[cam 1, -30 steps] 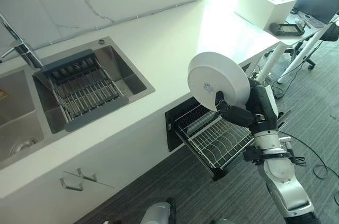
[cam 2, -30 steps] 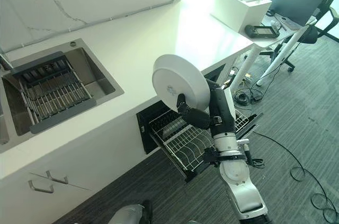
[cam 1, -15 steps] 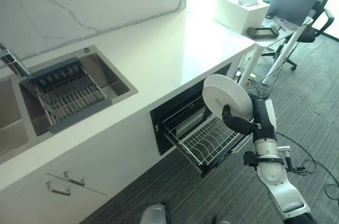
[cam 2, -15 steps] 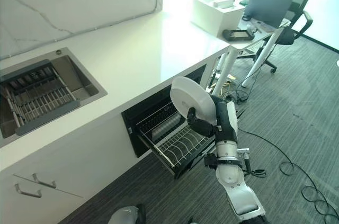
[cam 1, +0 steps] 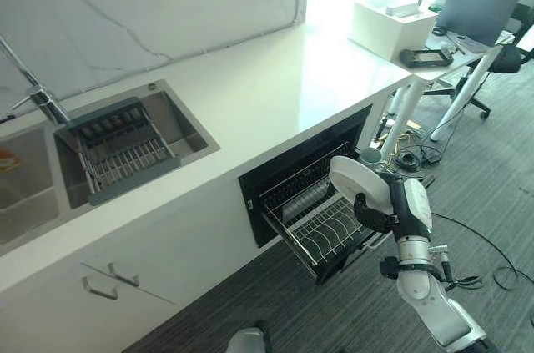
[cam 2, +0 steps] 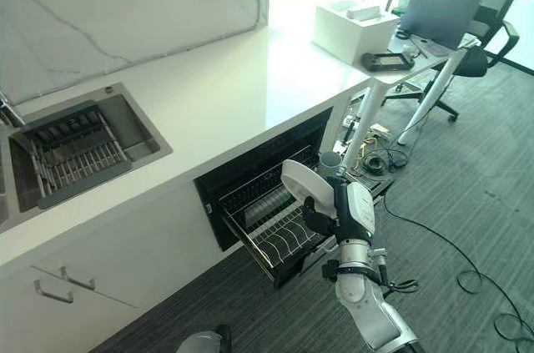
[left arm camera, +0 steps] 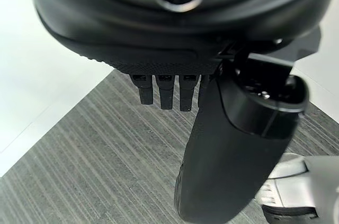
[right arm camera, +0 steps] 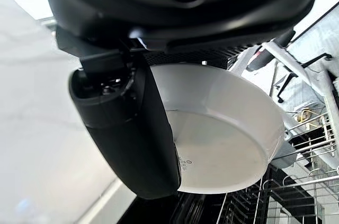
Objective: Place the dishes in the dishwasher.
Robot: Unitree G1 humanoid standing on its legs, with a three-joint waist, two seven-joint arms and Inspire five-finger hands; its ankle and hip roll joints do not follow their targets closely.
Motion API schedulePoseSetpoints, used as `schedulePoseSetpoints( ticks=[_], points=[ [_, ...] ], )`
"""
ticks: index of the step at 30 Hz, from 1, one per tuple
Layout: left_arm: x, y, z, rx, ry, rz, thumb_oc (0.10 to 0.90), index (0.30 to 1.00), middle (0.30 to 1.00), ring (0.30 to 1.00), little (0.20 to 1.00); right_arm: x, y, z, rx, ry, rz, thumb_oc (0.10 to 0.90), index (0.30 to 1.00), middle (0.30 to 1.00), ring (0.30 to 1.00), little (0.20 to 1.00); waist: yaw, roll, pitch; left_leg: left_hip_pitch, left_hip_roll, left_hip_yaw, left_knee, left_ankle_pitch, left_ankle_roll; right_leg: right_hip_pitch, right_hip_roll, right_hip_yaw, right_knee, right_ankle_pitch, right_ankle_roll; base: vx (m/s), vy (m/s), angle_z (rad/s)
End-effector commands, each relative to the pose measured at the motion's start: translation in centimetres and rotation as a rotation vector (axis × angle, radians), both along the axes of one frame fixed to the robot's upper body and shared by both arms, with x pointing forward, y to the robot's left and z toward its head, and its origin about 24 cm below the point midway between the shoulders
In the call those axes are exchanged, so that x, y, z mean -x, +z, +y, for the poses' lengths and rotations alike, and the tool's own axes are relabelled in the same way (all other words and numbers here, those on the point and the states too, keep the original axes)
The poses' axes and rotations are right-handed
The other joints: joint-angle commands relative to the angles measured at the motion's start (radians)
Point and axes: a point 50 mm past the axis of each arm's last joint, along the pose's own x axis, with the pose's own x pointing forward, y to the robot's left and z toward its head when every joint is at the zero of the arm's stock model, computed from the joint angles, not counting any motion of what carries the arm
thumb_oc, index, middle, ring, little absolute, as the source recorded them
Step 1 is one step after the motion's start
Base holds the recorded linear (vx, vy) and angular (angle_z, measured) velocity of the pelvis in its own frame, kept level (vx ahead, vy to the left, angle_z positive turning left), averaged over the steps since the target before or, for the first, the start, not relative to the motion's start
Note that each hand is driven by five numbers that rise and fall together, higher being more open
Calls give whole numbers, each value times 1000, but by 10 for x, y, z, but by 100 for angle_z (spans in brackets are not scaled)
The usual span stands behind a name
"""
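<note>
My right hand (cam 1: 377, 212) is shut on a white plate (cam 1: 357, 182), with the thumb across its underside (right arm camera: 132, 128). It holds the plate tilted just above the outer end of the pulled-out wire dishwasher rack (cam 1: 310, 234). That rack sticks out of the dark dishwasher opening (cam 1: 279, 176) under the white counter (cam 1: 275, 90). The plate's bowl-like back (right arm camera: 222, 128) shows past the thumb, and the rack wires (right arm camera: 312, 144) lie beyond it. My left hand (left arm camera: 222, 144) hangs over grey carpet with relaxed fingers and holds nothing.
A steel sink (cam 1: 192, 123) with a dark drying rack (cam 1: 121, 148) and a faucet (cam 1: 37, 94) lies at the counter's left. Drawer handles (cam 1: 104, 282) sit below it. A desk with a white box (cam 1: 392, 23), a monitor (cam 1: 476, 7) and an office chair stands at the far right.
The view has shifted. My right hand has brought the plate down from counter height to just above the pulled-out rack, and the plate has tipped more upright.
</note>
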Motion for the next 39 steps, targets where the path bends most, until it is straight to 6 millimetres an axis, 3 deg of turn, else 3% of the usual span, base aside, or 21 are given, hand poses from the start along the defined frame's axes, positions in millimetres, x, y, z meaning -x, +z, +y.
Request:
schedulePoseSetpoints(
  ticks=[1,9,20,28,37,38,39],
  points=[
    [3,6,26,-78,-91,60,800,900,900,900,900,-26,69,9,74,38,-395,400,300,300,300,300,18,0,0,124,15,-11,-45,-149,-41,10,-45,-5,30,-91,67,12,15,29],
    [0,10,39,-87,-130,87,800,900,900,900,900,-43,32,2,202,-54,-290,400,300,300,300,300,82,5,-2,113,-2,-51,-45,-135,-43,34,-76,-69,30,-77,76,42,42,27],
    [3,11,41,-84,-140,97,800,900,900,900,900,-55,8,-11,221,-182,-179,400,300,300,300,300,114,35,30,88,-17,-83,-45,-114,-51,29,-96,-93,30,-63,75,13,13,8],
    [10,10,37,-55,-133,92,800,900,900,900,900,-69,11,-26,364,-240,-148,400,300,300,300,300,133,69,52,61,-30,-96,-45,-99,-60,13,-115,-98,30,-56,76,6,44,8],
    [0,10,34,-25,-150,63,800,900,900,900,900,-98,28,-48,581,-399,-68,400,300,300,300,300,170,103,78,30,-45,-109,-45,-83,-66,2,-129,-104,30,-50,78,-9,40,4],
    [0,10,33,-23,-150,62,800,900,900,900,900,-99,28,-49,587,-407,-59,400,300,300,300,300,173,102,75,39,-45,-116,-45,-102,-73,10,-126,-91,30,-70,88,-20,89,11],
    [-2,10,33,-20,-152,54,800,900,900,900,900,-101,29,-50,605,-420,-51,400,300,300,300,300,177,108,81,25,-49,-112,-45,-80,-66,0,-132,-105,30,-49,78,-11,48,17]
  ],
)
